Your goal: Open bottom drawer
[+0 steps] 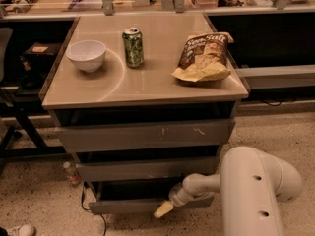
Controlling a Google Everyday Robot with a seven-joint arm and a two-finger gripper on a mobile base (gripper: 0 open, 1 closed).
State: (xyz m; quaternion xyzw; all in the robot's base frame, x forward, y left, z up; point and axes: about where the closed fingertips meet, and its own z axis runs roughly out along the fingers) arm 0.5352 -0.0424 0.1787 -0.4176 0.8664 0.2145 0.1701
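The bottom drawer (pixel 123 206) is the narrowest grey front, lowest of three under the tan cabinet top. It stands a little way out, with a dark gap above it. My gripper (pixel 163 209) reaches in from the right on a white arm (pixel 251 188). Its pale tip lies against the right part of the bottom drawer's front edge.
On the cabinet top (pixel 142 82) stand a white bowl (pixel 86 54), a green can (pixel 133 46) and a chip bag (pixel 204 57). The scratched top drawer (pixel 142 135) and the middle drawer (pixel 142 169) lie above. A small bottle (pixel 70 173) and a cable (pixel 101 220) are on the floor at left.
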